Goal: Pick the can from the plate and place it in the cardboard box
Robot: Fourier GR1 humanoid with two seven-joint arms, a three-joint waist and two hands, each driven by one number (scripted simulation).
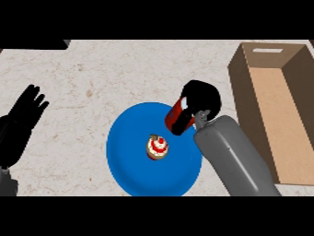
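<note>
- The left hand [16,124] rests at the left edge, fingers spread and pointing up; bare worktop [105,78] lies between it and the plate.
- One blue plate [135,170] carries one small round cake [157,147].
- One red can [176,114] with a dark end is tilted over the plate's upper right rim.
- The right hand [203,97] is curled round the can.
- One cardboard box [244,92], open on top, stands just beside them at the right edge.
</note>
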